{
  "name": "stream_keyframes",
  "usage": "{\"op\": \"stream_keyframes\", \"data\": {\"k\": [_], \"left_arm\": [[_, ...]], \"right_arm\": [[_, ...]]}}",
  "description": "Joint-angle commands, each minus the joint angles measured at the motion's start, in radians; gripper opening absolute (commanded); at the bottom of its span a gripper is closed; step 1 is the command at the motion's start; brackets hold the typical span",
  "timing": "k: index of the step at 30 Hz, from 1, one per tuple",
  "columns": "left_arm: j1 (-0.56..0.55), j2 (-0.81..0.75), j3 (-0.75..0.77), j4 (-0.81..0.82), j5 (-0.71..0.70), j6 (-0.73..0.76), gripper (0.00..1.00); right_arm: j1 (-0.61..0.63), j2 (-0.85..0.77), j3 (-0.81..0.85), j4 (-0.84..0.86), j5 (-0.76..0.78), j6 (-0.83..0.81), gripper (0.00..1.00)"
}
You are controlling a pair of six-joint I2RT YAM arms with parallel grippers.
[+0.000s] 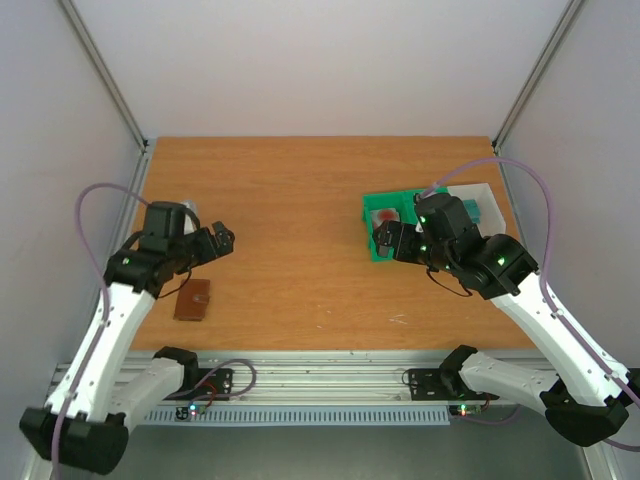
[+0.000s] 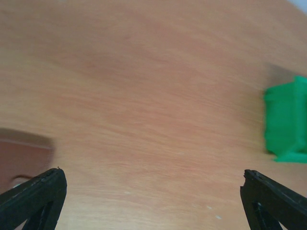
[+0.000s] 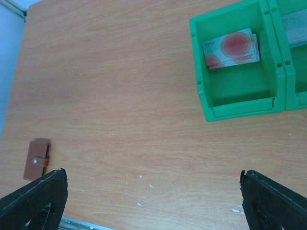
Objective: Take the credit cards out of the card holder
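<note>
Now: holder shut, job not started

The brown card holder [image 1: 193, 300] [image 3: 37, 159] lies closed at front left. The left gripper [image 1: 222, 241] [image 2: 152, 173] hovers near it, jaws wide. A pinkish red-blotted card [image 3: 231, 48] [image 1: 386, 215] rests in the green bin [image 3: 201, 72] [image 1: 368, 210]. The right gripper [image 1: 383, 240] [image 3: 153, 172] is near the bin, jaws wide.

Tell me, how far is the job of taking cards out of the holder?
Not started yet: the card holder is still shut. In hand: nothing; the left gripper and right gripper are both open and empty. Remaining: the card holder lies closed on the table, so I cannot tell whether cards remain inside.
</note>
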Motion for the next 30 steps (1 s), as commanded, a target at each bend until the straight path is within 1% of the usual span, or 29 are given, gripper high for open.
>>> {"op": "stream_keyframes", "data": {"k": [1,3,6,11,15,19,21,24,26,30], "left_arm": [[0.031,0.115,-0.002,-0.068,-0.237,-0.081,0.99],[0.057,0.148,-0.019,-0.073,-0.274,-0.111,0.99],[0.116,0.179,-0.085,-0.015,-0.297,-0.151,0.99],[0.23,0.267,-0.167,0.064,-0.291,-0.173,0.99],[0.277,0.335,-0.199,0.099,-0.292,-0.222,0.99],[0.293,0.425,-0.219,0.129,-0.255,-0.295,0.99],[0.294,0.456,-0.23,0.174,-0.232,-0.312,0.99],[0.294,0.48,-0.259,0.257,-0.156,-0.32,0.99],[0.293,0.496,-0.26,0.268,-0.1,-0.321,0.99],[0.291,0.507,-0.284,0.285,-0.036,-0.328,0.99]], "right_arm": [[0.007,-0.002,0.012,0.021,-0.032,0.03,0.99],[0.007,-0.003,0.01,0.025,-0.045,0.035,0.98],[0.007,-0.002,0.005,0.031,-0.058,0.037,0.99],[0.008,0.006,0.008,0.021,-0.081,0.045,0.98],[0.008,0.002,0.005,0.018,-0.073,0.041,0.98],[0.008,0.003,0.011,0.012,-0.069,0.033,0.98],[0.008,0.002,0.012,0.009,-0.065,0.027,0.98],[0.008,0.003,0.007,-0.005,-0.048,0.021,0.98],[0.007,0.004,0.007,-0.015,-0.038,0.019,0.98],[0.008,0.002,0.006,-0.023,-0.014,0.015,0.98]]}}
